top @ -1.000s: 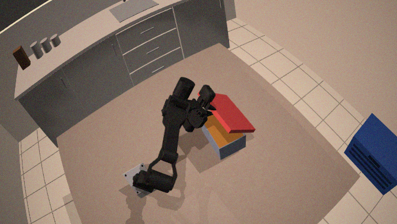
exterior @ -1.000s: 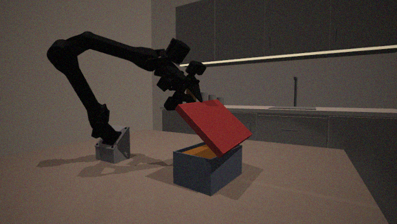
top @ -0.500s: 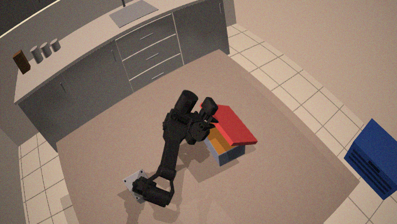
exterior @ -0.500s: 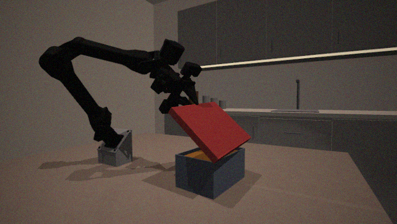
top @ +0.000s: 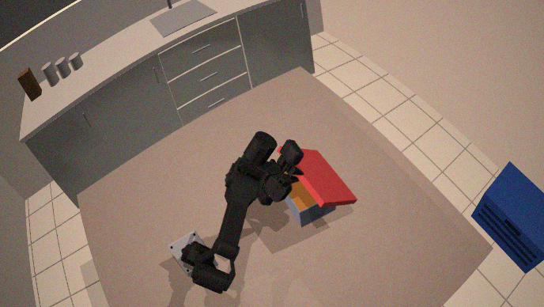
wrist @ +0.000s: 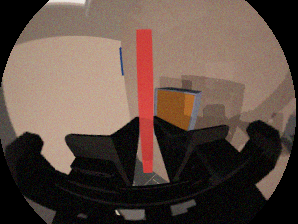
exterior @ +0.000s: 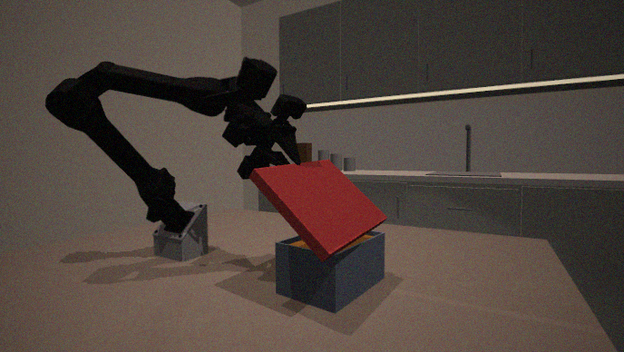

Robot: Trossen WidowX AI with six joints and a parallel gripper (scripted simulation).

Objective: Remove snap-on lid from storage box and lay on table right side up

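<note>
The black gripper is closed on the upper edge of a red lid, pinching the thin panel between its two fingers. In the wrist view the lid appears edge-on as a narrow red strip rising straight out from between the dark fingers.

The lid hangs tilted steeply from that grip. Its high edge is at the gripper and its low corner dips toward the open blue storage box just beneath it. Whether that low corner touches the box rim cannot be told. From above, the lid covers the far part of the box, and the box's orange interior shows on the side nearer the arm.

The black arm reaches over from a grey base block that stands on the table well apart from the box.

The box rests on a broad tan table. Beyond it run grey kitchen cabinets under a pale counter, which carries three grey canisters, a brown block and a sink. The floor is pale tile, and a blue crate stands on it beside the table.
</note>
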